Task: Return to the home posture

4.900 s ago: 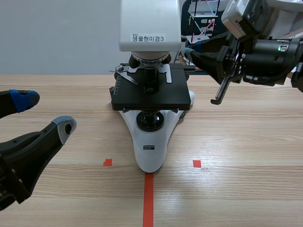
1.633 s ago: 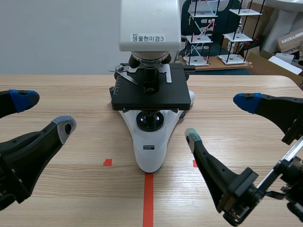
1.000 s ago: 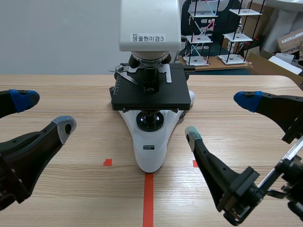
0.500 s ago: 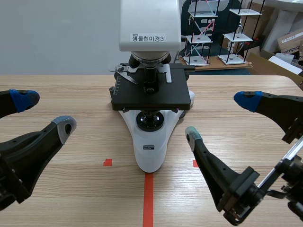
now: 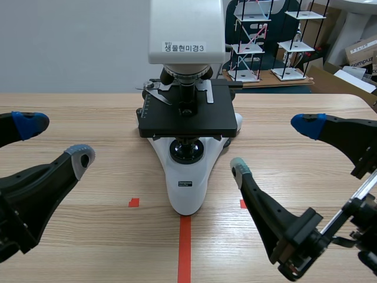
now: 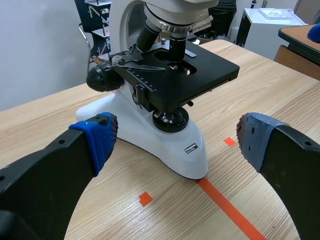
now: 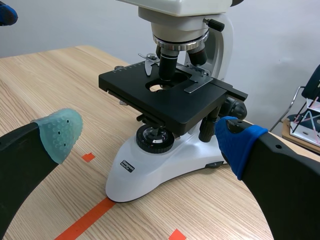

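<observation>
Left gripper: fingers are spread wide and nothing is held; it is seen low over the near left of the bench, with its long axis aimed forward and slightly inward.
Left pads: a blue pad is carried on the outer finger and a grey one on the inner finger.
Right gripper: fingers are likewise held wide apart and empty; it is placed low at the near right and aimed forward and inward.
Right pads: a blue pad is on the outer finger and a grey-green one on the inner.
Microscope: it stands upright on the bench between the two grippers and is touched by neither. The long axis of its white base runs away from the robot, and the rounded narrow end is turned toward the robot.
Stage: black, flat and level, under the objectives.
Writing: "생물현미경3" is read on a white label on the head; a small dark plate on the base cannot be read.
Tape line: orange-red, met by the base's near tip.
</observation>
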Robot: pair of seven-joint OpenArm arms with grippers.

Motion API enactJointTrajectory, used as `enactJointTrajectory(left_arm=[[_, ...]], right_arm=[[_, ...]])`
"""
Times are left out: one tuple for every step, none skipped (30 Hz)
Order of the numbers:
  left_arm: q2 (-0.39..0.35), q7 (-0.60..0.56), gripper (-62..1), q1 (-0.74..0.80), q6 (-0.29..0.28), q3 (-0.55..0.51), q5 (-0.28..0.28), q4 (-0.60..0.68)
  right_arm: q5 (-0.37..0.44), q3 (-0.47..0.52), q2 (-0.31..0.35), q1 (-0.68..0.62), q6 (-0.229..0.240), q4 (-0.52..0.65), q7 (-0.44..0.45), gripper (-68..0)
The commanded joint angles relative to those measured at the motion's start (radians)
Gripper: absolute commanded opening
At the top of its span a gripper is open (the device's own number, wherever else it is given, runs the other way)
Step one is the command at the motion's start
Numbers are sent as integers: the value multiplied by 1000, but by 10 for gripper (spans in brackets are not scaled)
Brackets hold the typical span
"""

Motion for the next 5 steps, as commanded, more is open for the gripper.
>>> enactJointTrajectory(left_arm=[[2, -13, -103, 2, -1, -3, -6, 9], [2, -13, -103, 2, -1, -3, -6, 9], [2, -13, -103, 2, -1, -3, -6, 9], [2, -13, -103, 2, -1, -3, -6, 9], [2, -13, -103, 2, -1, -3, -6, 9]], right_arm=[[14, 2, 11, 1, 0, 14, 16, -98], [14, 2, 11, 1, 0, 14, 16, -98], [14, 2, 11, 1, 0, 14, 16, -98], [14, 2, 11, 1, 0, 14, 16, -98], [14, 2, 11, 1, 0, 14, 16, -98]])
